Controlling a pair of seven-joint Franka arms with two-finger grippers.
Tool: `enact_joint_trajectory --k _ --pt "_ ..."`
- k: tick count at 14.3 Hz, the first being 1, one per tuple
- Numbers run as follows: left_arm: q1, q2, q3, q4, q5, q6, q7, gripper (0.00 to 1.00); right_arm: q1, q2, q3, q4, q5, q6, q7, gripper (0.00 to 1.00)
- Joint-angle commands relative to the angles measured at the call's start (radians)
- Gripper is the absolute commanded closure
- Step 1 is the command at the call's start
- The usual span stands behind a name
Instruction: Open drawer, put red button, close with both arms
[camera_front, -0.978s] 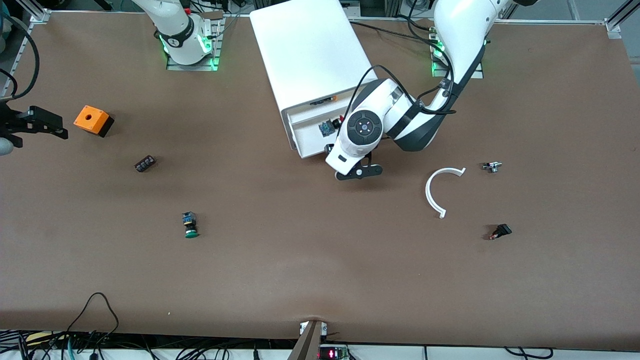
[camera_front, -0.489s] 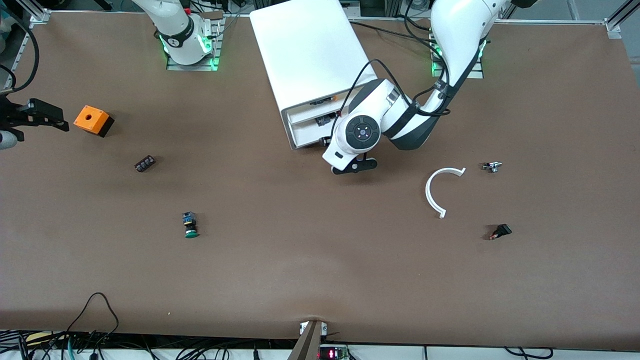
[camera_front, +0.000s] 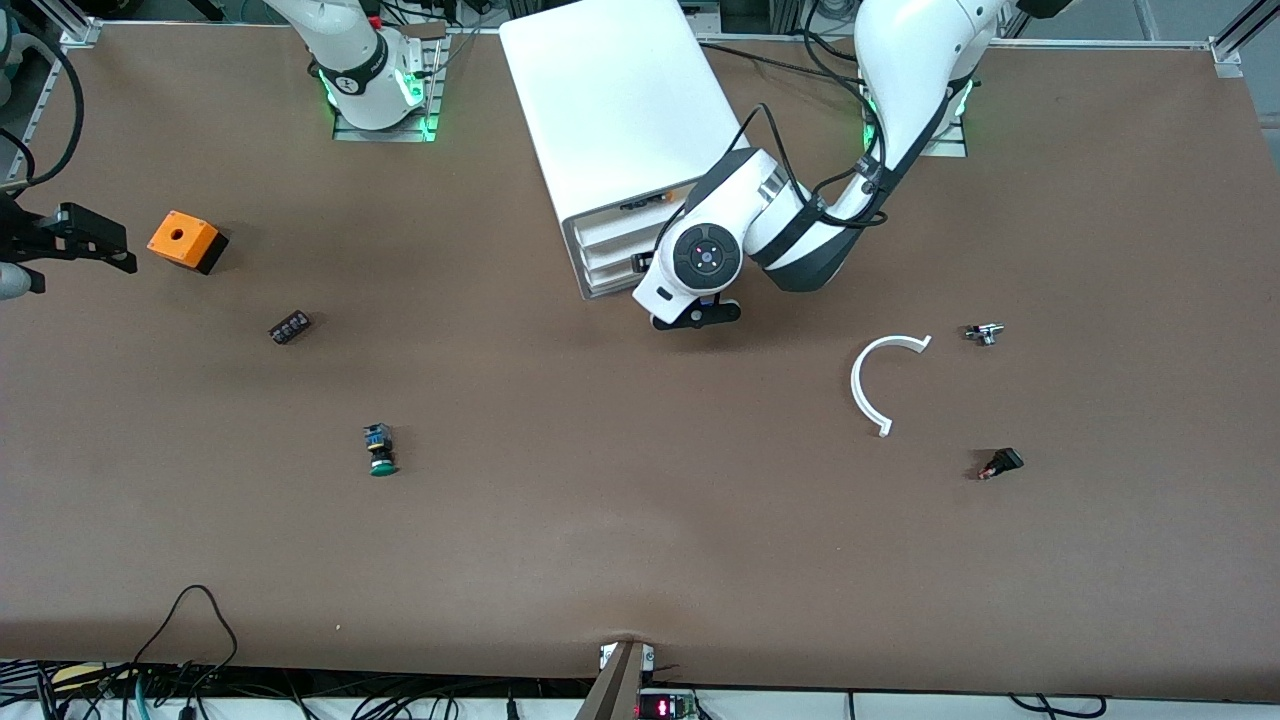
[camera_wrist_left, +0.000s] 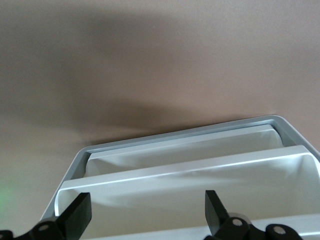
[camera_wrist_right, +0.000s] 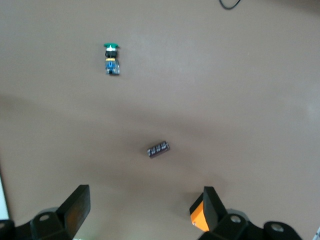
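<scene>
The white cabinet (camera_front: 620, 110) stands between the two arm bases. Its drawer (camera_front: 608, 255) sits pushed in, about level with the two like fronts. The red button is hidden. My left gripper (camera_front: 645, 265) is right at the drawer fronts, mostly covered by its own wrist. In the left wrist view that gripper (camera_wrist_left: 147, 217) is open, its black fingertips (camera_wrist_left: 80, 217) wide apart across the drawer (camera_wrist_left: 190, 192), nothing held. My right gripper (camera_front: 100, 245) waits open and empty at the right arm's end of the table, beside an orange box (camera_front: 186, 241).
A black terminal strip (camera_front: 290, 327) and a green-capped button (camera_front: 379, 451) lie nearer the front camera than the orange box. Toward the left arm's end lie a white curved piece (camera_front: 914, 344), a small metal part (camera_front: 985, 333) and a small black part (camera_front: 1001, 463).
The drawer has slid from half open into the cabinet as my left gripper pushed toward it, and the red button inside went out of sight. The right gripper barely shifted.
</scene>
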Motion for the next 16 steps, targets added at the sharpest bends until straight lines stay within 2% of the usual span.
enact_joint_trajectory --k 1,4,7,11,13,16 --pt "0.019 -0.015 -0.016 -0.011 -0.028 -0.016 0.018 0.0 -0.004 -0.1 0.003 -0.118 0.0 0.045 -0.006 0.0" --pt "0.025 -0.012 -0.012 -0.002 -0.019 -0.013 0.019 0.0 -0.004 -0.1 -0.007 -0.106 0.0 0.019 -0.021 0.0" --pt "0.079 -0.022 -0.01 0.027 0.009 -0.016 0.022 0.0 -0.004 -0.1 -0.004 -0.106 0.0 -0.01 -0.023 0.0" --pt "0.128 -0.053 -0.01 0.084 0.236 -0.02 0.073 0.0 -0.004 -0.094 -0.003 -0.106 0.021 -0.01 -0.018 0.0" --pt "0.157 -0.068 -0.01 0.099 0.346 -0.024 0.184 0.0 -0.004 -0.094 -0.006 -0.104 0.023 -0.009 -0.018 0.0" --pt "0.241 -0.079 -0.009 0.159 0.377 -0.11 0.422 0.0 -0.004 -0.095 -0.004 -0.104 0.023 -0.009 -0.018 0.0"
